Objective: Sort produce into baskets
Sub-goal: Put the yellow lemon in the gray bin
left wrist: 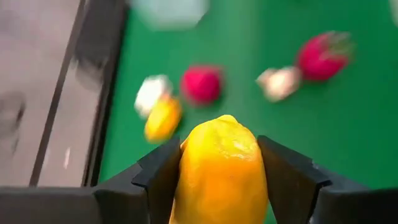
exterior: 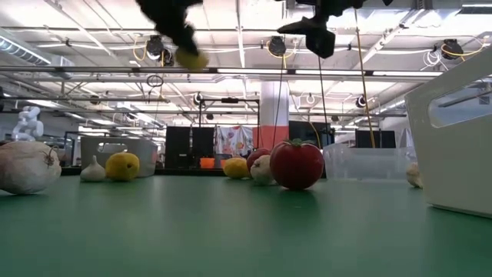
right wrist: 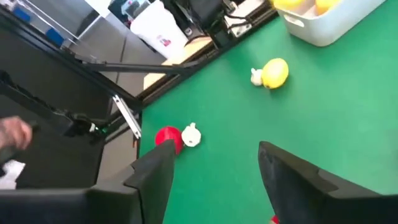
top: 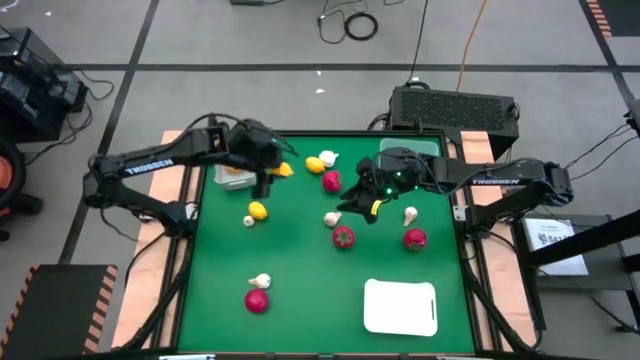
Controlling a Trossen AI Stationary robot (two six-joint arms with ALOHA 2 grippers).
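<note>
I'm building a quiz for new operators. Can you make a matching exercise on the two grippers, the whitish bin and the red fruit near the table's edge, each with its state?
1 left gripper
2 right gripper
3 whitish bin
4 red fruit

a open, holding nothing
b holds yellow fruits
c shut on a lemon
d beside a white bulb

Pairs: 1-c, 2-a, 3-b, 4-d

left hand [left wrist: 222, 180] clamped, raised, right hand [right wrist: 214, 180] spread, raised

Overhead, table-level and two wrist views of one green table [top: 300, 250]
</note>
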